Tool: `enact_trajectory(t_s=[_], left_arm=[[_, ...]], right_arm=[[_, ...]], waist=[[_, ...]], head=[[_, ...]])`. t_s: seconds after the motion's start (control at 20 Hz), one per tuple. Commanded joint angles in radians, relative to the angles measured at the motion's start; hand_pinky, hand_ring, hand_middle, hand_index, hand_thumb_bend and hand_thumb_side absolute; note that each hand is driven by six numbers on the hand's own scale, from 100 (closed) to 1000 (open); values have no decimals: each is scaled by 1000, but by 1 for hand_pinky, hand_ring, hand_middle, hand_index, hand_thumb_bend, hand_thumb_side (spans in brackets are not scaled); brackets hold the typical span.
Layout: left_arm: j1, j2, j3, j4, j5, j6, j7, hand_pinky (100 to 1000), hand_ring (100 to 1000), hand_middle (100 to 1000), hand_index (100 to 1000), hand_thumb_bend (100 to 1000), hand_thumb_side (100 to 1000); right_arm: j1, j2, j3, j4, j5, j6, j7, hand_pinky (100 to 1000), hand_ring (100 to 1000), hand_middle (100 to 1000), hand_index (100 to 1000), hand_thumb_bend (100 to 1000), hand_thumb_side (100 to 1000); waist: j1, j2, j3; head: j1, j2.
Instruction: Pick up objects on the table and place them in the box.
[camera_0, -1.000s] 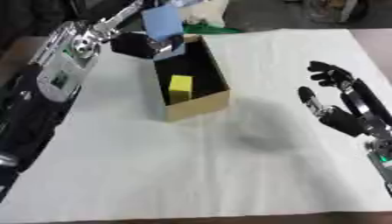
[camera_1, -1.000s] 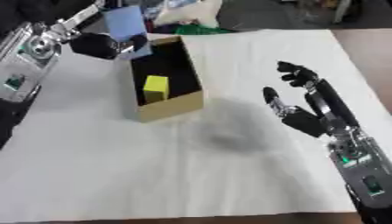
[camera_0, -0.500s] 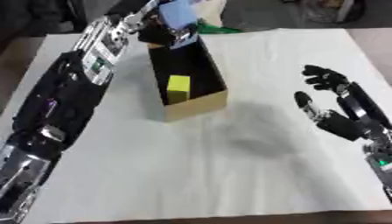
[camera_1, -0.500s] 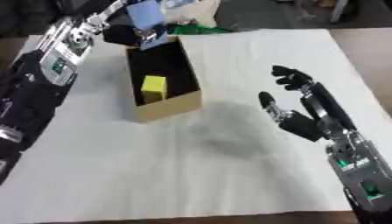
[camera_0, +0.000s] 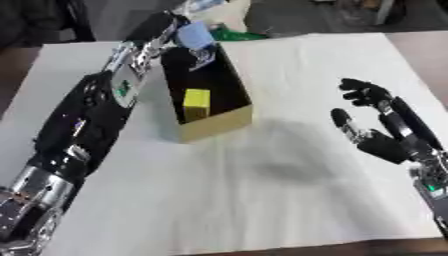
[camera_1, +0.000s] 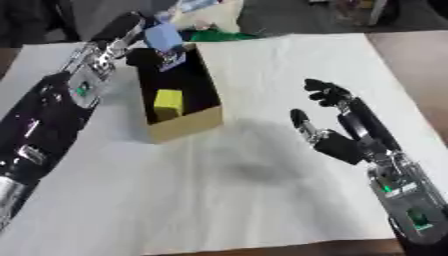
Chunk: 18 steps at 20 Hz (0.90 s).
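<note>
Your left robot hand (camera_0: 175, 31) pinches a blue block (camera_0: 194, 35) over the far end of the box (camera_0: 214, 127), whose long axis runs away from you. Your right robot hand (camera_1: 337, 142) hovers open, well right of it.

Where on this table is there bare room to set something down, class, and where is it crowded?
Free: the white cloth between the box and the right hand, and all the near cloth below them. Crowded: the box's far end, where the left hand holds a blue object, and its left side, lined by that arm.
</note>
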<state>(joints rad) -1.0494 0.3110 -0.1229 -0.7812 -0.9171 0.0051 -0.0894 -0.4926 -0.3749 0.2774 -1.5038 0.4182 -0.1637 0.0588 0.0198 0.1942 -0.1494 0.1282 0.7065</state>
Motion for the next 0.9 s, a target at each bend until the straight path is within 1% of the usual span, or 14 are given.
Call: enact_trajectory(t_s=[0.05, 0.1, 0.15, 0.3, 0.35, 0.4, 0.45, 0.5, 0.55, 0.6, 0.65, 0.8, 0.9], left_arm=[[-32, 5, 26, 61, -53, -24, 41, 763, 735, 620, 827, 379, 672], [-33, 3, 31, 75, -67, -31, 51, 788, 778, 692, 861, 406, 694], [-34, 2, 36, 86, -78, -37, 60, 813, 815, 752, 895, 458, 725], [-34, 0, 46, 99, -96, -42, 85, 855, 878, 844, 949, 551, 782], [-35, 1, 47, 97, -98, -40, 96, 869, 904, 879, 968, 625, 822], [-34, 2, 48, 93, -100, -38, 109, 873, 921, 903, 980, 695, 884], [-34, 2, 50, 87, -98, -34, 122, 877, 927, 910, 983, 724, 910], [-33, 3, 51, 79, -93, -31, 138, 885, 937, 924, 992, 801, 983], [-31, 4, 51, 70, -85, -28, 153, 886, 940, 927, 994, 827, 1000], [-29, 5, 50, 62, -75, -27, 166, 887, 940, 928, 995, 835, 1000], [-27, 5, 49, 53, -64, -27, 178, 890, 944, 928, 997, 876, 1000], [-18, 13, 50, -4, -19, -46, 200, 883, 930, 900, 986, 840, 1000], [-8, 23, 43, -53, 15, -66, 203, 870, 899, 852, 970, 720, 1000]], right_arm=[[-13, -11, -6, -8, -8, -1, 2, 816, 838, 853, 961, 271, 813], [-13, -11, -6, -8, -9, -1, 2, 816, 838, 853, 961, 271, 813], [-13, -11, -6, -8, -9, -1, 2, 816, 838, 853, 961, 270, 813], [-13, -11, -7, -8, -9, 0, 2, 816, 838, 853, 961, 270, 813], [-13, -10, -7, -8, -10, 0, 2, 816, 838, 853, 961, 270, 813], [-13, -10, -7, -8, -10, -1, 2, 816, 838, 853, 961, 270, 813], [-12, -10, -7, -8, -10, 0, 2, 816, 838, 853, 961, 270, 814], [-12, -10, -7, -7, -10, 0, 2, 816, 838, 853, 961, 270, 814], [-12, -10, -7, -7, -10, 0, 2, 816, 838, 853, 961, 270, 813], [-12, -10, -7, -7, -10, 0, 1, 816, 838, 853, 961, 270, 813], [-11, -10, -8, -7, -10, 0, 1, 815, 837, 852, 961, 270, 814], [-8, -10, -9, -7, -11, 0, 0, 815, 837, 853, 961, 269, 814], [-5, -10, -12, -7, -11, 1, -2, 815, 837, 853, 961, 268, 818]], waist=[[-4, -15, -1], [-4, -15, -1], [-5, -15, -1], [-6, -15, -1], [-6, -15, -1], [-6, -15, -1], [-6, -15, 0], [-6, -15, 0], [-7, -15, 0], [-7, -14, 0], [-7, -14, 1], [-8, -15, 6], [-9, -17, 12]], head=[[-3, -12], [-4, -12], [-5, -13], [-5, -13], [-5, -14], [-6, -14], [-6, -14], [-7, -15], [-7, -16], [-8, -16], [-9, -16], [-11, -15], [-14, -13]])
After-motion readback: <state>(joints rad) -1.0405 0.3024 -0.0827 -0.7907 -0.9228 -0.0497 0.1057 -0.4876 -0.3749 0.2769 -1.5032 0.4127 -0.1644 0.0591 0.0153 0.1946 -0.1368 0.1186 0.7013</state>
